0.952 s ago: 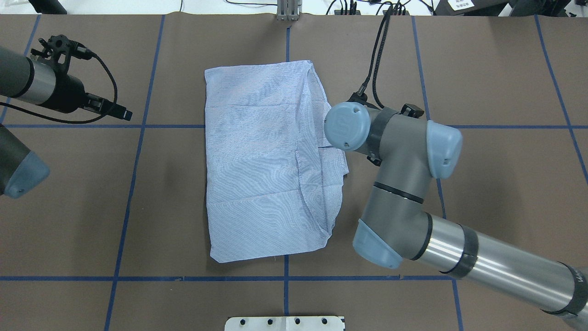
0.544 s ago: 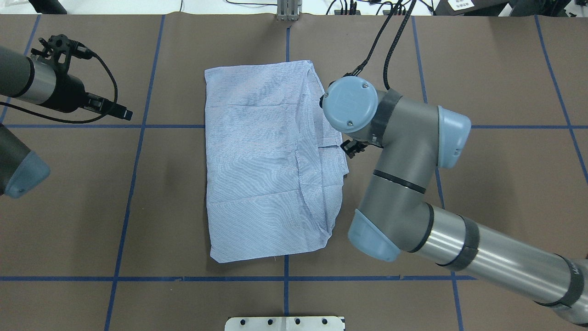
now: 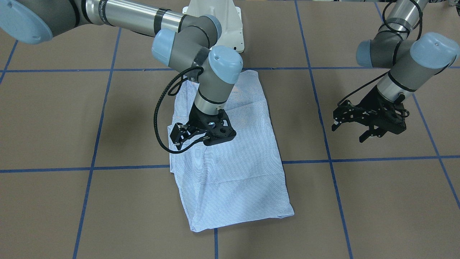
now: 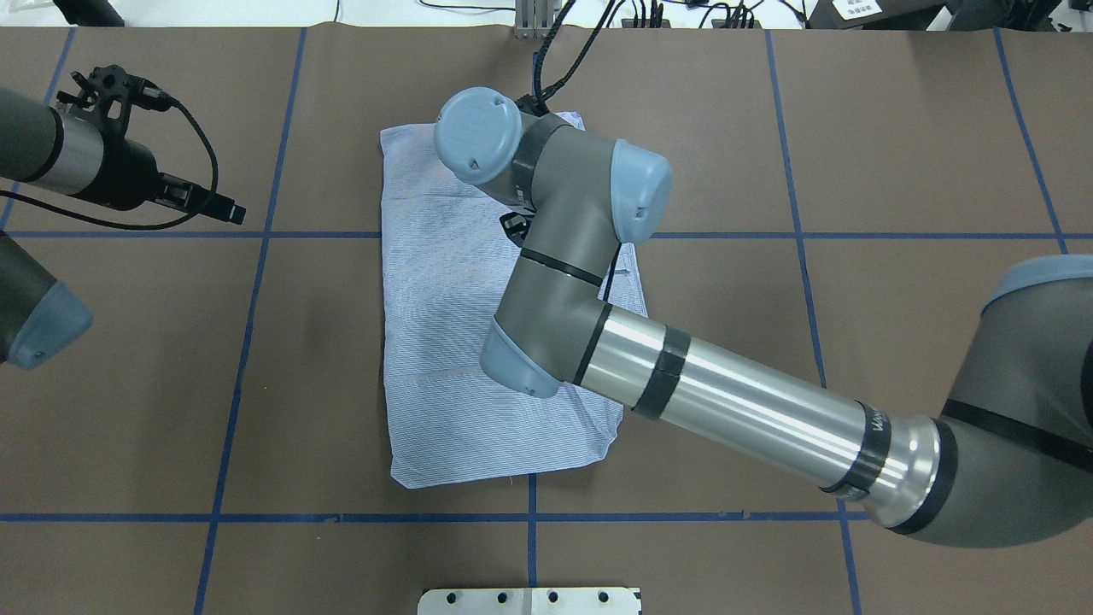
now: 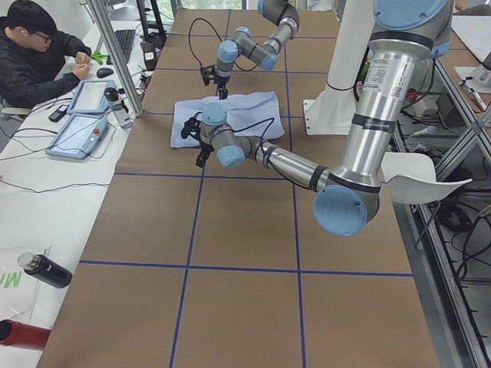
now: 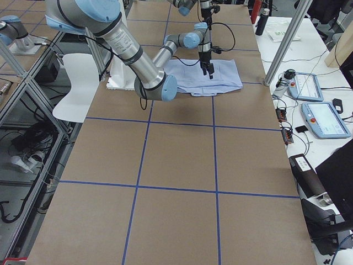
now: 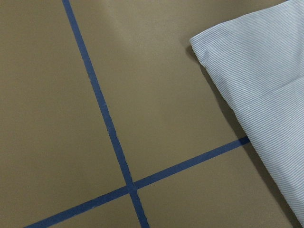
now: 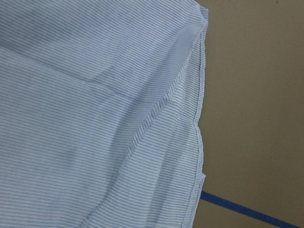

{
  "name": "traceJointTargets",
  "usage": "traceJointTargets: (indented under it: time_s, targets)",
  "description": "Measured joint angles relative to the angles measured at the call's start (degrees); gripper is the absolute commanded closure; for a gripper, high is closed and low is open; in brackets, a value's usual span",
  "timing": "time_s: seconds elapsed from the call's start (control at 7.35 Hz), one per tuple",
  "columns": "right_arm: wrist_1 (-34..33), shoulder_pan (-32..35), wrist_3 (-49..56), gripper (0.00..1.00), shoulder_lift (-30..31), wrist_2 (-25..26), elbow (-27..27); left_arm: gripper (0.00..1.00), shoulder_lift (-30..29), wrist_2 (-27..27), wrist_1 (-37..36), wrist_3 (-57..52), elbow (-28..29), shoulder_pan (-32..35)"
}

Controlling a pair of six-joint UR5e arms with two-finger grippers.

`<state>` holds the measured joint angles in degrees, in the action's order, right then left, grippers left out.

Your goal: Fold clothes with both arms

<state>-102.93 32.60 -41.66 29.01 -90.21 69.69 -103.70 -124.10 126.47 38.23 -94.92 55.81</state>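
Note:
The light blue striped shirt point(image 4: 444, 367) lies folded into a tall rectangle in the middle of the brown table point(image 4: 897, 171), also seen in the front view as the shirt point(image 3: 240, 180). My right gripper point(image 3: 212, 141) hangs above the shirt's right side, pointing down. Its jaws are open. In the overhead view the right arm point(image 4: 555, 256) hides it. The right wrist view shows flat cloth and a hemmed edge point(image 8: 199, 118). My left gripper point(image 3: 350, 132) hovers open and empty over bare table, well to the shirt's left.
Blue tape lines point(image 4: 256, 256) divide the table into squares. The white pedestal plate point(image 4: 529, 600) sits at the near edge and a metal post point(image 4: 535, 21) at the far edge. A person point(image 5: 34, 46) sits at a side desk with pendants point(image 5: 77, 130).
My right arm has swung from the shirt's right edge leftward and farther away, now over the shirt. The shirt's shape looks unchanged. The left arm has not moved.

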Motion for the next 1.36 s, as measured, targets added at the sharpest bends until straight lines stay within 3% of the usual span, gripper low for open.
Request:
traceJointTargets:
  time_s: [0.27, 0.54, 1.36]
  targets:
    - [6.21, 0.31, -3.57, 0.00, -4.39, 1.12, -10.41, 0.00, -0.04, 0.00, 0.03, 0.04, 0.00, 0.00]
    - [9.49, 0.41, -3.32, 0.00, -5.87, 3.65, -16.04, 0.00, -0.07, -0.04, 0.08, 0.29, -0.11, 0.00]
    - [4.29, 0.17, 2.05, 0.00, -5.65, 5.94, -17.39, 0.00, -0.01, -0.09, 0.00, 0.50, -0.60, -0.01]
